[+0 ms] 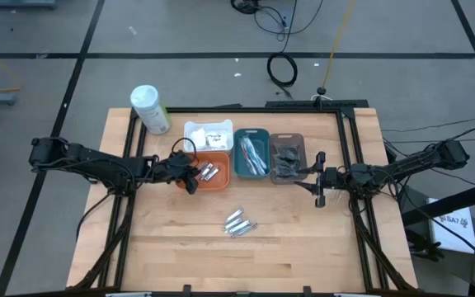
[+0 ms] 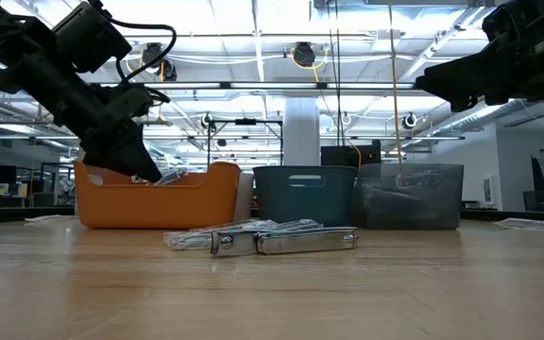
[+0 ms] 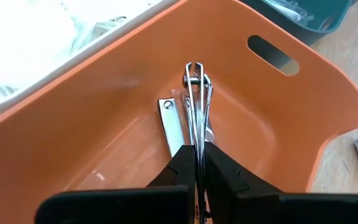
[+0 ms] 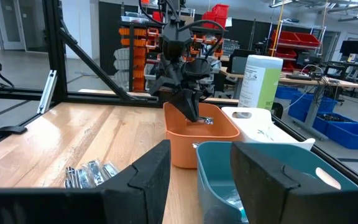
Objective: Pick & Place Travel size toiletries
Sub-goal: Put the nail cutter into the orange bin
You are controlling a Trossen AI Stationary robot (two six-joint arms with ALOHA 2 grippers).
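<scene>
Left gripper [image 3: 198,163] pinching slim metal clipper [image 3: 197,106] over smooth orange tray [image 3: 291,106]

Grey floor [image 1: 180,33] with dark tape lines, loose black cables [image 1: 283,70], ceiling strip lights [image 2: 253,42], red shelf bins [image 4: 219,14]

L arm: reaches in from desk's left side toward centre, wrist pitched down. L gripper [image 1: 193,173] low, fingers [image 3: 182,165] pinched together on a thin metal clipper [image 3: 196,99], tips nearly touching.

R arm: comes in from desk's right side, stretched roughly level, held above the desk. R gripper [image 1: 319,179] points toward centre, fingers [image 4: 148,174] spread apart w/ nothing between them.
</scene>
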